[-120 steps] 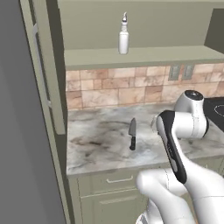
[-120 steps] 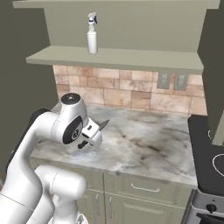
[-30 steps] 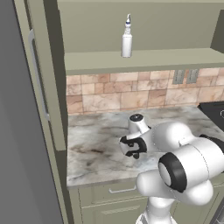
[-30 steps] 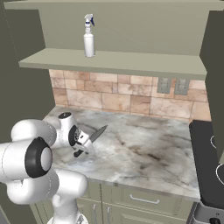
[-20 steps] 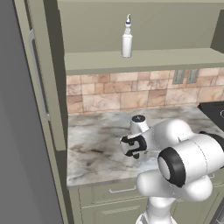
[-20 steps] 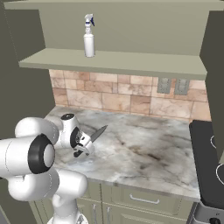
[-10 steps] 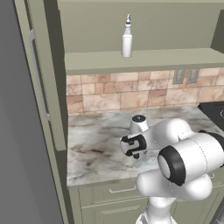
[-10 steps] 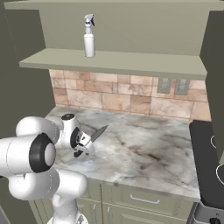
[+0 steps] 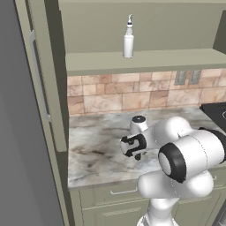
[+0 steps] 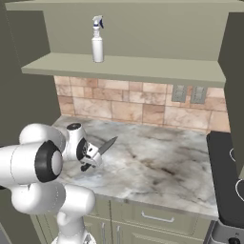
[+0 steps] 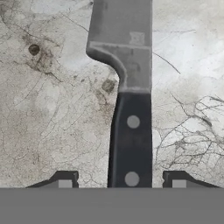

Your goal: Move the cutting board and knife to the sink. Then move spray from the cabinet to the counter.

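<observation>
The knife [image 11: 131,109] lies flat on the marble counter [image 10: 157,162], black handle toward me and grey blade pointing away. My gripper [image 11: 120,180] is low over the handle and open, a fingertip [image 11: 65,179] on each side with a gap to the handle. In the right base view the blade [image 10: 107,144] sticks out past the hand [image 10: 88,157]. In the left base view the hand [image 9: 132,148] sits over the counter [image 9: 97,150]. The spray [image 9: 128,37] [image 10: 97,40] stands upright on the open cabinet shelf [image 10: 124,66]. The cutting board is out of view.
The black stovetop [image 10: 228,176] borders the counter on the right. The tall grey fridge [image 9: 17,132] stands at the left. A tiled backsplash with outlets [image 10: 188,94] closes the back. Sage-green drawers [image 10: 152,219] run under the counter edge.
Six seconds ago the hand was higher and off to the side; it has come down over the knife's handle. Over the last second and a half it has barely moved.
</observation>
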